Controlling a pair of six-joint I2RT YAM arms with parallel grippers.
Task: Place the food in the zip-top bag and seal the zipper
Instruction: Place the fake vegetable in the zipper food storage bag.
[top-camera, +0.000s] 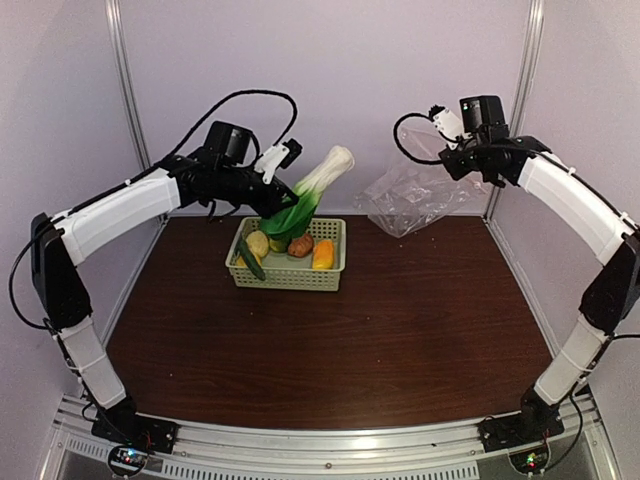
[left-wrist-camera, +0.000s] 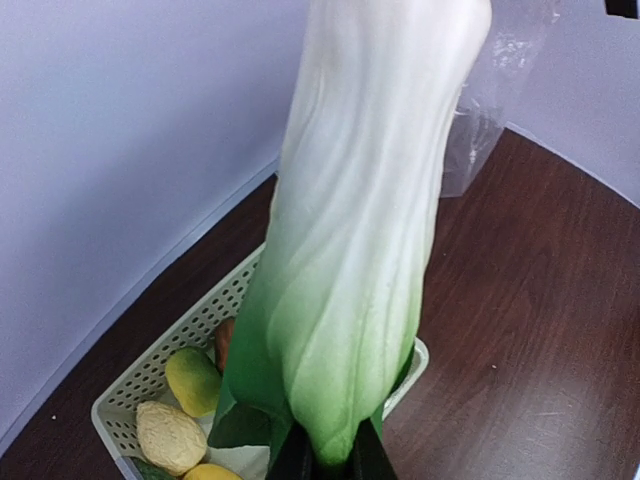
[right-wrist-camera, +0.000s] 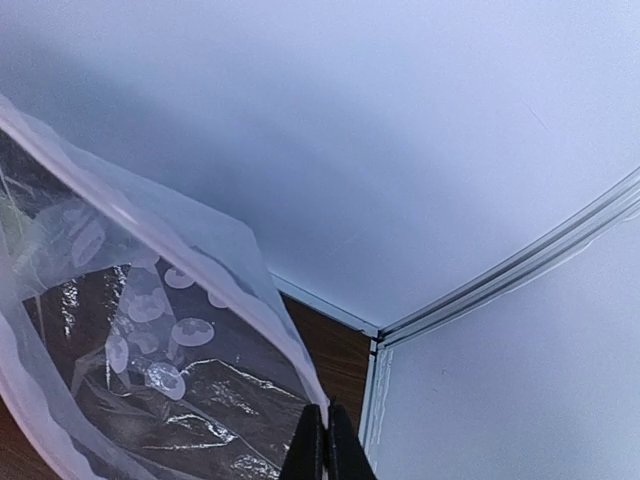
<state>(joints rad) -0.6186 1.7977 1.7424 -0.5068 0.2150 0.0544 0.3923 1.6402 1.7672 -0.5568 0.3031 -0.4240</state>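
My left gripper (top-camera: 283, 203) is shut on the green end of the leafy stalk (top-camera: 318, 186) and holds it tilted above the pale green basket (top-camera: 288, 276); its white stem points up and right. In the left wrist view the stalk (left-wrist-camera: 360, 220) fills the middle, my gripper (left-wrist-camera: 332, 458) pinching its leafy end. Yellow, orange, brown and dark green pieces lie in the basket (left-wrist-camera: 160, 360). My right gripper (top-camera: 452, 165) is shut on the edge of the clear dotted zip-top bag (top-camera: 415, 195), held up at the back right. The right wrist view shows the bag (right-wrist-camera: 150, 370) hanging from my gripper (right-wrist-camera: 327, 440). The slider tab is not visible.
The dark wooden table (top-camera: 400, 330) spreads in front of the basket. White walls and metal frame posts (top-camera: 128, 90) close in the back and sides. The bag's lower part hangs in the air near the back wall.
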